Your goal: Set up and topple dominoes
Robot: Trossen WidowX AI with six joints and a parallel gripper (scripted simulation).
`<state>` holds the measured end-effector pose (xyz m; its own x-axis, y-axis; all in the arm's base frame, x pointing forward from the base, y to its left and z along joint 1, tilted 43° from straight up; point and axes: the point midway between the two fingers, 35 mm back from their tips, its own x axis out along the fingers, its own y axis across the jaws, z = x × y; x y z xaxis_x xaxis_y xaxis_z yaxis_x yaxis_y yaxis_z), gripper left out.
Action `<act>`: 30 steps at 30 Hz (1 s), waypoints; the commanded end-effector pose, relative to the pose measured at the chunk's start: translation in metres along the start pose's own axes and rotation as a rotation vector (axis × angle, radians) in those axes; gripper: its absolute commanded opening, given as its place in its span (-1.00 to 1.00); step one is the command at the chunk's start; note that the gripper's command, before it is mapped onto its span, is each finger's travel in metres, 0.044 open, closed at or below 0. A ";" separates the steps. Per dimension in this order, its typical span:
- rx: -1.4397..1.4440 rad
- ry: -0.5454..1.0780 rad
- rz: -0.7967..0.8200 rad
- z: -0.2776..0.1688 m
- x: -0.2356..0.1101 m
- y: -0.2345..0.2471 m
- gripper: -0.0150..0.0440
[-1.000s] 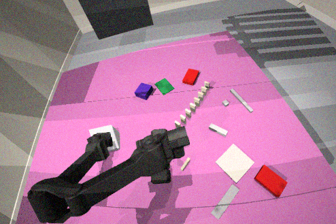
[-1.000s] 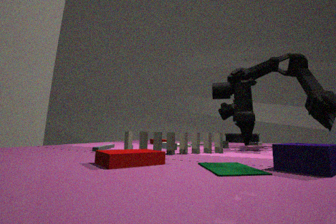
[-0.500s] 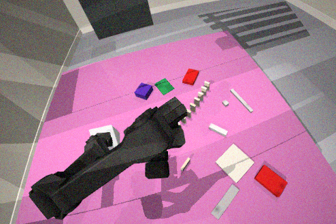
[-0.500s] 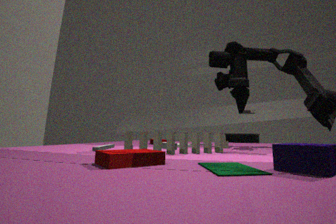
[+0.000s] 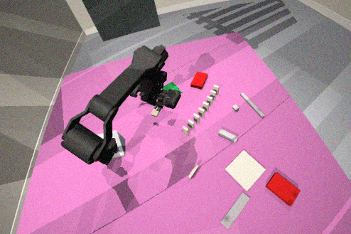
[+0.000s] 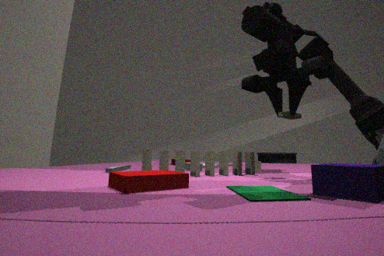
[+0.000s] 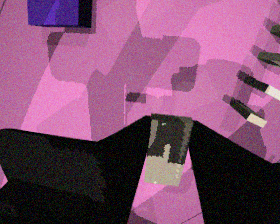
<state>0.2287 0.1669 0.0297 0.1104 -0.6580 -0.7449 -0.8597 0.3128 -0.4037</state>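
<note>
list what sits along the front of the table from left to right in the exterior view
red block → green sheet → purple box. Behind them runs the row of standing dominoes; above the green sheet, the hand hangs in the air, gripping a domino.

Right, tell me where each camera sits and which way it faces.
Top: high above, looking down on the pink table; whole arm shows.
Exterior: table height, side-on to the domino row; upper arm and gripper show.
Wrist: on the arm, looking down; fingers pinch a domino.
Top and exterior share the row and green tile.
</note>
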 end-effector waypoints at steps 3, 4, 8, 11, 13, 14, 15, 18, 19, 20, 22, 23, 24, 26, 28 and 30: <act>-0.219 0.012 0.003 0.020 0.005 0.033 -0.13; -0.219 0.012 0.003 0.020 0.005 0.033 -0.13; -0.218 0.010 0.006 0.020 0.005 0.033 -0.13; -0.213 -0.017 0.052 0.020 0.012 0.034 -0.13; -0.208 -0.042 0.090 0.020 0.017 0.035 -0.13; -0.206 -0.055 0.109 0.020 0.019 0.036 -0.13; -0.204 -0.068 0.128 0.020 0.021 0.036 -0.13; -0.198 -0.111 0.181 0.021 0.028 0.038 -0.13; -0.196 -0.126 0.198 0.021 0.030 0.039 -0.13; -0.194 -0.142 0.214 0.021 0.032 0.039 -0.13; -0.191 -0.173 0.246 0.022 0.036 0.040 -0.13; -0.189 -0.190 0.262 0.022 0.037 0.041 -0.13; -0.187 -0.207 0.277 0.022 0.039 0.041 -0.13; -0.183 -0.241 0.305 0.023 0.042 0.042 -0.13; -0.180 -0.277 0.332 0.023 0.045 0.042 -0.13; -0.177 -0.314 0.358 0.024 0.048 0.043 -0.13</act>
<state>0.2098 0.1666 -0.0328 -0.0714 -0.3519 -0.9333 -0.9408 0.3346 -0.0542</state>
